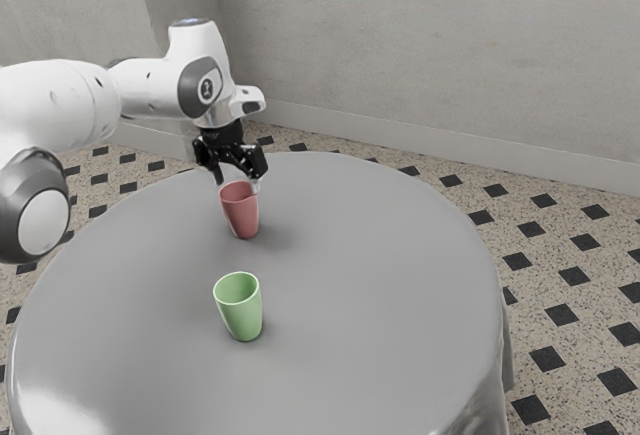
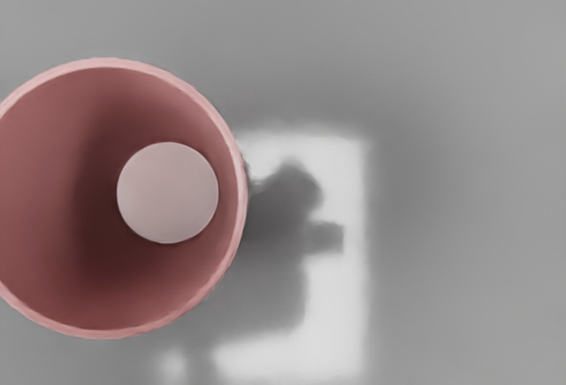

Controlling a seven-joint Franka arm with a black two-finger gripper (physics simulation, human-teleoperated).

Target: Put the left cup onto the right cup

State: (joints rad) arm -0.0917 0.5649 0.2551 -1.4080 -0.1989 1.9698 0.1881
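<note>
Nearest you in the exterior view stands the green cup, upright on the round grey table, mouth up, with nothing touching it. Behind it, further from the camera and well apart from it, you see the red cup, also upright on the tabletop with its base down and a soft shadow at its foot.

Your gripper hangs straight over the red cup, pointing down. Its black fingers are spread wide, one on each side of the cup's mouth, with the tips down at about the level of the rim. From this angle you cannot quite tell whether either tip grazes the rim, but the spread looks a little wider than the cup, so read the claw as wide and holding nothing.

The white arm comes in from the exterior view's left, with its wrist bent down above the far side of the table. Past the table edge, the speckled floor with black diamond tiles runs to a plain grey wall.

From the wrist view you look straight down into the red cup: its round rim, darker inner wall and pale flat bottom. Beside it on the grey tabletop lies a dark shadow across a bright patch of light.
</note>
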